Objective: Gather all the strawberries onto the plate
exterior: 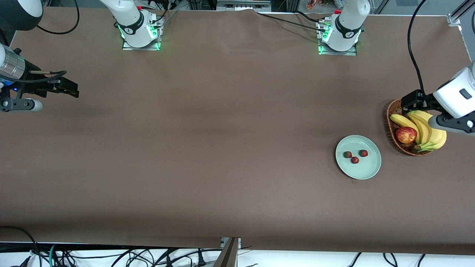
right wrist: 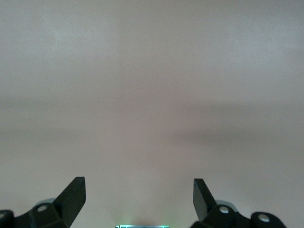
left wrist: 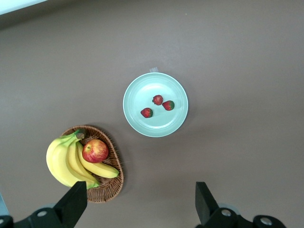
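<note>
Three small red strawberries (exterior: 355, 160) (left wrist: 157, 99) lie close together in the pale mint-green plate (exterior: 374, 167) (left wrist: 142, 90), toward the left arm's end of the table. My left gripper (exterior: 407, 104) (left wrist: 141, 199) hangs open and empty over the wicker basket's rim, beside the plate and high above the table. My right gripper (exterior: 71, 89) (right wrist: 139, 197) is open and empty too, held over bare brown tabletop at the right arm's end, where that arm waits.
A brown wicker basket (exterior: 392, 113) (left wrist: 112, 186) beside the plate holds a bunch of yellow bananas (exterior: 426, 128) (left wrist: 61, 161) and a red-yellow apple (exterior: 406, 135) (left wrist: 95, 151). Both arm bases stand along the table edge farthest from the front camera.
</note>
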